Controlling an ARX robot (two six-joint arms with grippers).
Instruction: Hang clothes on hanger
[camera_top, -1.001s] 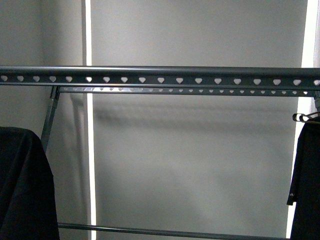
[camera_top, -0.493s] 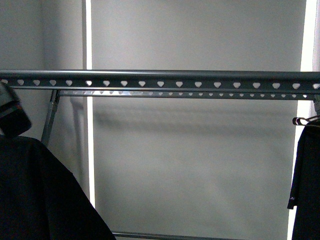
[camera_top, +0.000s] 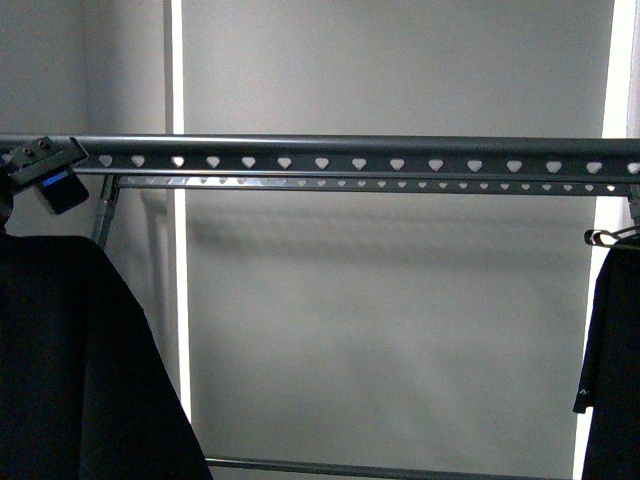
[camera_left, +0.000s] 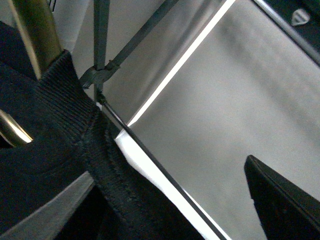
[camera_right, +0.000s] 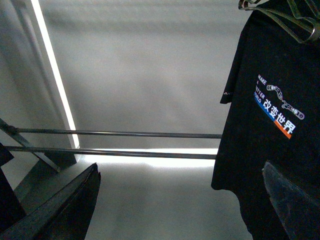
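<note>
The black T-shirt (camera_top: 70, 370) hangs at the far left of the front view; its print does not show. In the left wrist view its ribbed collar (camera_left: 75, 110) sits round a brass hanger (camera_left: 32, 30). My left gripper (camera_top: 45, 172) is open, up at the left end of the dark-grey rack's top rail (camera_top: 400, 150) with its heart-shaped holes. In its own view the left gripper (camera_left: 160, 210) has the collar by one finger and the other finger (camera_left: 285, 205) apart from it. Whether the hanger's hook is on the rail is hidden. My right gripper (camera_right: 177, 210) is open and empty.
Another black shirt (camera_top: 610, 380) with white lettering and a blue-and-orange band hangs at the rail's right end on a grey wire hanger (camera_top: 608, 237). The right wrist view shows its printed front (camera_right: 275, 110). The rack's low bars (camera_right: 125, 133) and crossed legs (camera_left: 101, 45) stand before a grey blind.
My left gripper has risen from out of view at the lower left to the rail's left end. The black T-shirt has come up and spread wider with it.
</note>
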